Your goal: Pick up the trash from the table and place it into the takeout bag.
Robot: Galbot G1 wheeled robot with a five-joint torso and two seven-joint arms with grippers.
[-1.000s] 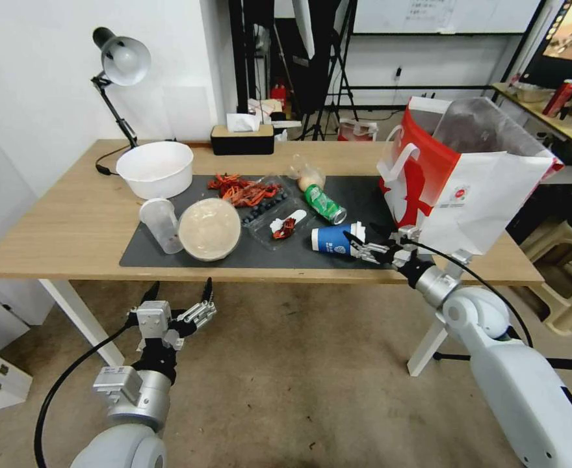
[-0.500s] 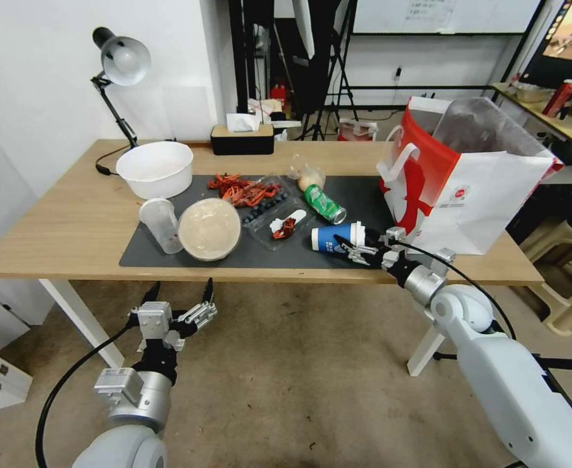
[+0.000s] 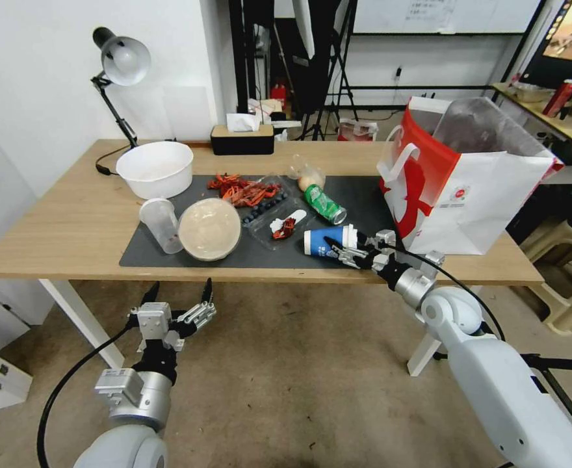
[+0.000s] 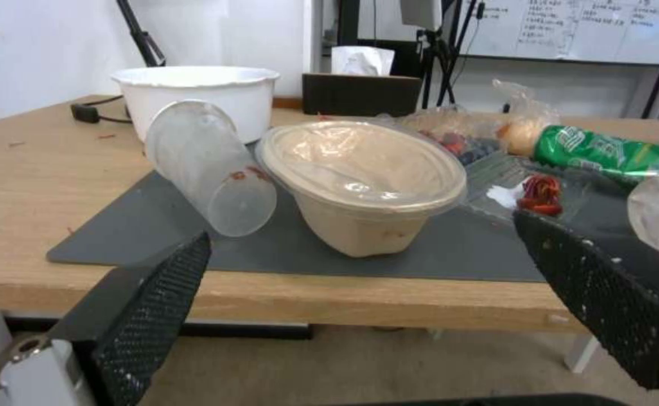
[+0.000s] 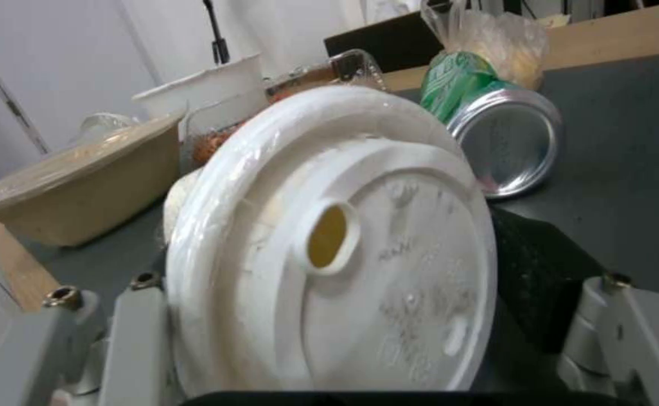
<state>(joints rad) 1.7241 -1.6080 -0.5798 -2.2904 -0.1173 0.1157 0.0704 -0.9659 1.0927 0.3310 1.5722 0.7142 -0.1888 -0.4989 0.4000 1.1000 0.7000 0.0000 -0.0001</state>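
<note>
While the left gripper [image 3: 181, 300] hangs below the table edge in the lower left of the head view, its black fingers [image 4: 149, 304] spread wide and empty, the right gripper [image 3: 339, 247] reaches onto the dark grey mat [image 3: 169, 255] at the frame's centre. Its jaws straddle the lid end of the blue paper cup [image 3: 322, 240], which lies on its side near the front edge of the table [image 3: 65, 221]; in the right wrist view the white lid [image 5: 345, 248] sits between the two fingers, but whether they press on it cannot be told. Just above the cup in the head view lies the green crushed can [image 3: 324, 203], and to the left of it the clear trays [image 3: 279, 218] with red crayfish shells [image 3: 244, 190]. Further left, the round beige lidded bowl [image 3: 208, 228] rests on the mat touching the clear plastic cup [image 3: 160, 224], which lies tipped over. The takeout bag [image 3: 468, 182] stands upright at the right of the frame, just beside the right gripper's wrist, its mouth open. A white bowl [image 3: 155, 168], grey desk lamp [image 3: 120, 65] and black tissue box [image 3: 242, 139] occupy the upper left and top centre.
</note>
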